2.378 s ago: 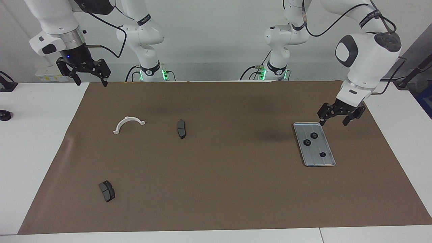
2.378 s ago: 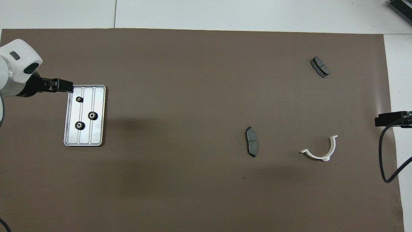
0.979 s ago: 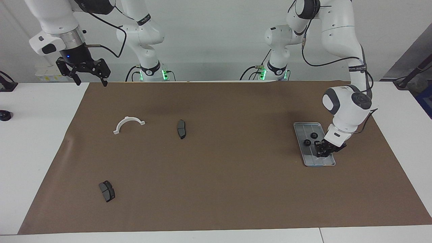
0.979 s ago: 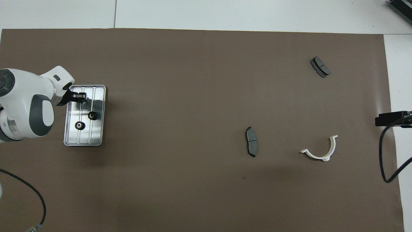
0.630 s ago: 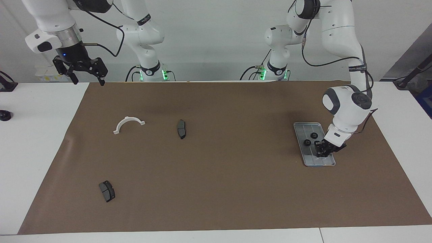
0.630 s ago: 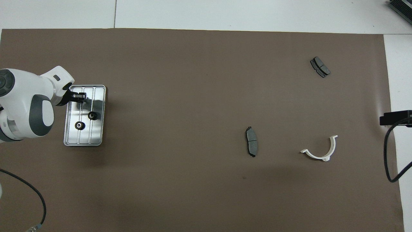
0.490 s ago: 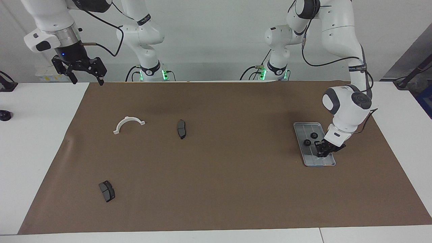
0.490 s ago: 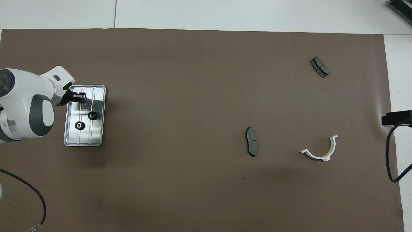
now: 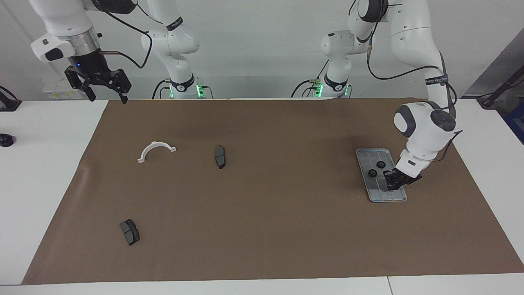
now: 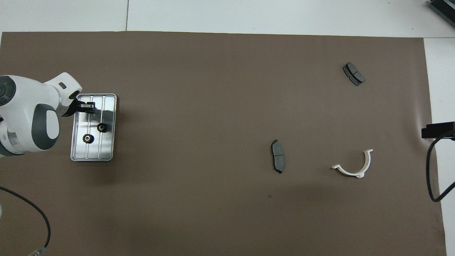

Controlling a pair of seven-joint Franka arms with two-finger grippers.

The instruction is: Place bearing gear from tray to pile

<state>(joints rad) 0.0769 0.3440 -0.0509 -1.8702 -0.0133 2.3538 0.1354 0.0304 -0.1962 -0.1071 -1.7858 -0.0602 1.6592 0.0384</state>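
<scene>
The silver ribbed tray (image 9: 370, 155) lies toward the left arm's end of the table, also in the overhead view (image 10: 108, 142). Two black bearing gears (image 9: 380, 164) (image 9: 372, 173) lie loose in it. My left gripper (image 9: 394, 183) is down in the tray, fingers close together on a third gear, which they mostly hide; it also shows in the overhead view (image 10: 88, 106). The pile is a white half-ring bracket (image 9: 155, 148) and two dark brake pads (image 9: 220, 156) (image 9: 129, 232). My right gripper (image 9: 106, 96) waits open, raised over the mat's short edge.
A brown mat (image 9: 262, 213) covers most of the white table. A small black object (image 9: 5, 140) sits on the bare table at the right arm's end. A black cable (image 10: 428, 170) hangs from the right arm over the mat's edge.
My left gripper came down from above the tray's end farther from the robots onto the third gear and narrowed. In the last half second it shifted only slightly. The right gripper rose a little.
</scene>
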